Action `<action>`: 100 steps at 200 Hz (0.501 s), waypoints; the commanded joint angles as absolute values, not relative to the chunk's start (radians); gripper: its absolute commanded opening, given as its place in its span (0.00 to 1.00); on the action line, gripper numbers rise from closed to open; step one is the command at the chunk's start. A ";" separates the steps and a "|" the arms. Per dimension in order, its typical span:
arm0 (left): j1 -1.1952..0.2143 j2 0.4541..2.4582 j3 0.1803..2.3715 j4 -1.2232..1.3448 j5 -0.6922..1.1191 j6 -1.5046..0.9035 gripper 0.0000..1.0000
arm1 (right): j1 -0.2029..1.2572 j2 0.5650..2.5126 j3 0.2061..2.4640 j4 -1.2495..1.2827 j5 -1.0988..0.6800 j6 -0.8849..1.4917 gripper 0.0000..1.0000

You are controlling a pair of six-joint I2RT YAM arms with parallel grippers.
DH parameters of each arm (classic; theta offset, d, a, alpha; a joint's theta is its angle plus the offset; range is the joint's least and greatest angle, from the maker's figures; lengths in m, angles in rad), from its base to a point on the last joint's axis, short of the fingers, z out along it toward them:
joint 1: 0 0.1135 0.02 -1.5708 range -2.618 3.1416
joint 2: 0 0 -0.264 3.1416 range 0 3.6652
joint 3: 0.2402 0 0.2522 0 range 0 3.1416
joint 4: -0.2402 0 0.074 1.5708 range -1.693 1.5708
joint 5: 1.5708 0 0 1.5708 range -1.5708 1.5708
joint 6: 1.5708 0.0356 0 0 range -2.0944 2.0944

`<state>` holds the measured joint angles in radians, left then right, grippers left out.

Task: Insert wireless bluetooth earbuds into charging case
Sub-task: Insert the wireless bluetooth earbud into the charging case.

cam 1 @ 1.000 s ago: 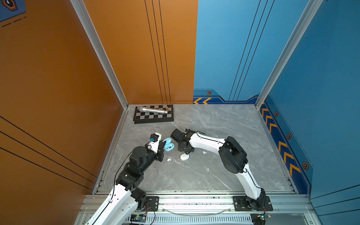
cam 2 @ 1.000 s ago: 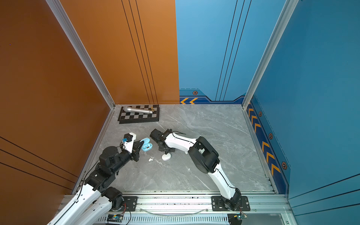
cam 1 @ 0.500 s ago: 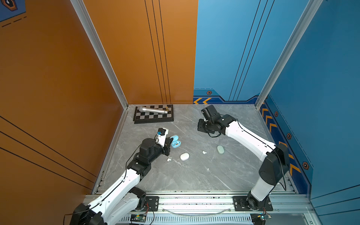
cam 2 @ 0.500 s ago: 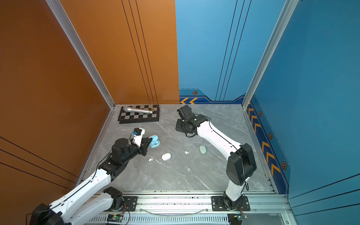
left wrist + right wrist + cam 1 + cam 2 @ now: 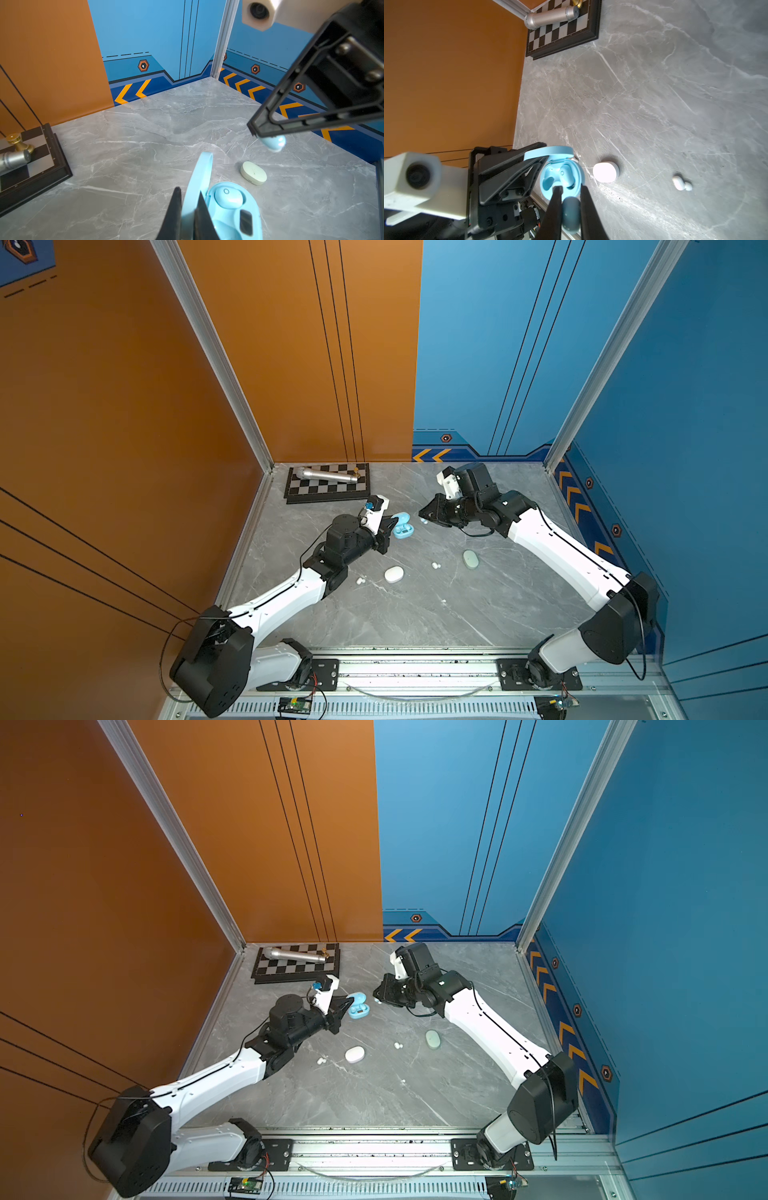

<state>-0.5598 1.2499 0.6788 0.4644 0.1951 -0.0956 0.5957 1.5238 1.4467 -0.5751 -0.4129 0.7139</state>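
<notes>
An open pale blue charging case (image 5: 402,526) (image 5: 357,1008) is held in the air over the grey table. My left gripper (image 5: 392,526) (image 5: 188,192) is shut on its raised lid (image 5: 199,176). One pale blue earbud (image 5: 227,196) sits in the case's base. My right gripper (image 5: 422,516) (image 5: 570,189) hovers just right of the case, shut on a second pale blue earbud (image 5: 274,143) (image 5: 571,214). White earbuds lie loose on the table, one (image 5: 435,565) mid-table, one (image 5: 360,580) nearer the left arm.
A shut white case (image 5: 394,574) (image 5: 605,172) and a shut mint green case (image 5: 470,559) (image 5: 253,173) lie in the table's middle. A chessboard (image 5: 328,489) with a silver cylinder (image 5: 328,476) on it sits at the back left. Walls close three sides.
The right arm has risen from low over the table's middle and now holds its tip by the blue case. The left arm has reached farther out, still gripping the lid.
</notes>
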 commanded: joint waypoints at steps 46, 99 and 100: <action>-0.608 1.259 0.739 0.506 0.186 -0.095 0.00 | 0.660 1.487 1.400 -0.483 -0.443 0.745 0.14; -0.619 1.252 0.744 0.507 0.178 -0.095 0.00 | 0.667 1.489 1.396 -0.453 -0.436 0.760 0.14; -0.620 1.251 0.743 0.506 0.178 -0.095 0.00 | 0.668 1.489 1.396 -0.453 -0.436 0.760 0.14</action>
